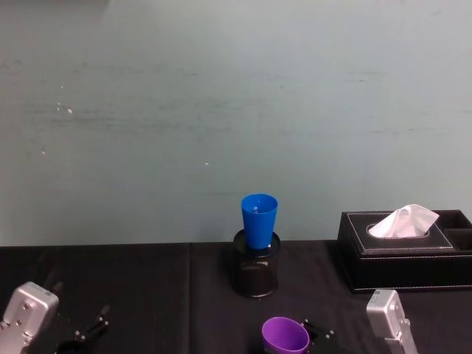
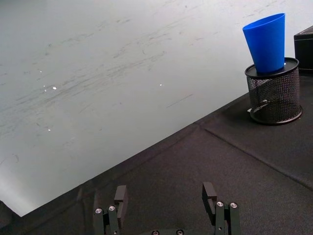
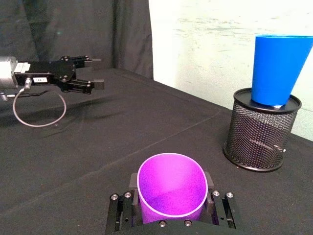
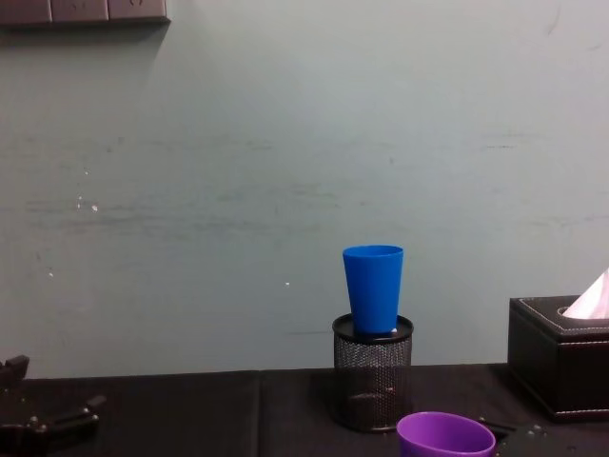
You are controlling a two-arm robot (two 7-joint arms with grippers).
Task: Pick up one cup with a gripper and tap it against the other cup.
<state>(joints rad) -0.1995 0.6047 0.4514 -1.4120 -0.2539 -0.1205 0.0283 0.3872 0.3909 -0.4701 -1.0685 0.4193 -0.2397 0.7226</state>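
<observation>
The blue cup (image 1: 259, 220), smooth tapered plastic, stands upright with its base resting on the flat closed top of a round black wire-mesh pen holder (image 1: 256, 273). Nearer the robot than the holder and slightly to its right, the purple cup (image 1: 285, 335), equally smooth and tapered, is pinched between the black fingers of the right end effector (image 3: 170, 183); its inside shows bare purple. Well left of the holder, the left end effector (image 2: 165, 187) hangs with fingers spread over the black cloth-covered desk (image 1: 147, 295). Right of the holder sits a black stitched tissue box (image 1: 413, 258), a white tissue (image 1: 404, 221) rising from its slot.
</observation>
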